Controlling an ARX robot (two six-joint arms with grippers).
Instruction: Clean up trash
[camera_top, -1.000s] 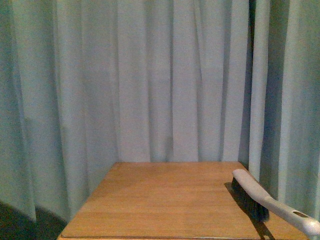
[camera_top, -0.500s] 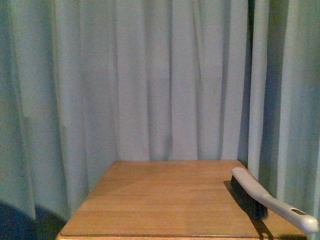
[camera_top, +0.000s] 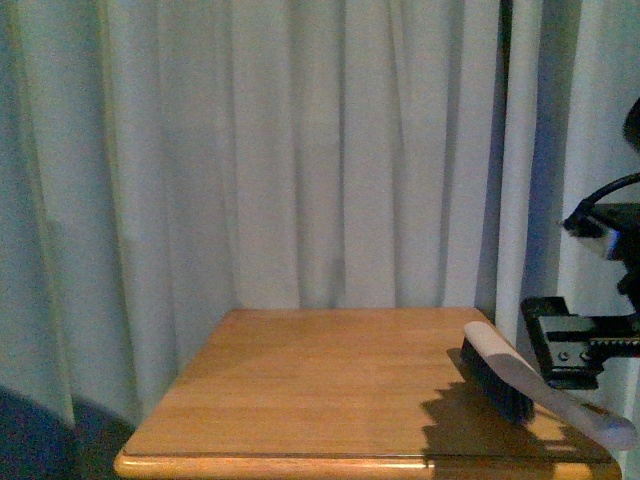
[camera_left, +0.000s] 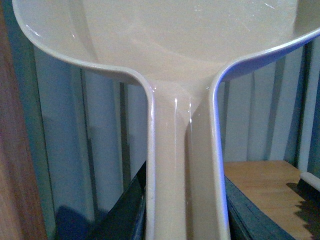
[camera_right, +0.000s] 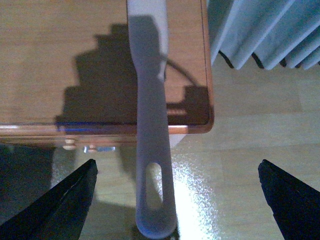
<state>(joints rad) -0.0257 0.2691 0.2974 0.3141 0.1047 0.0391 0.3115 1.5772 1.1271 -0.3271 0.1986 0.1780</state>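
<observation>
The trash, a small wad of white paper, shows in no view. My left gripper (camera_left: 185, 220) is shut on the handle of the pale dustpan (camera_left: 185, 50), whose wide scoop fills the left wrist view. A hand brush (camera_top: 500, 372) with black bristles and a pale handle lies on the right side of the wooden table (camera_top: 330, 390), its handle sticking out past the table's front edge. My right gripper (camera_top: 570, 345) is open and empty, above that handle (camera_right: 150, 125). Its dark fingertips (camera_right: 70, 195) stand wide apart on either side of it.
Pale blue-grey curtains (camera_top: 300, 150) hang behind and beside the table. The right wrist view shows the table's front right corner (camera_right: 205, 117) and shiny pale floor (camera_right: 250, 150) below. The table top (camera_left: 265, 195) also shows in the left wrist view.
My right gripper has come into the front view at the right, above the brush handle, and casts a shadow on the table. The front view has shifted a little, showing the table's front edge.
</observation>
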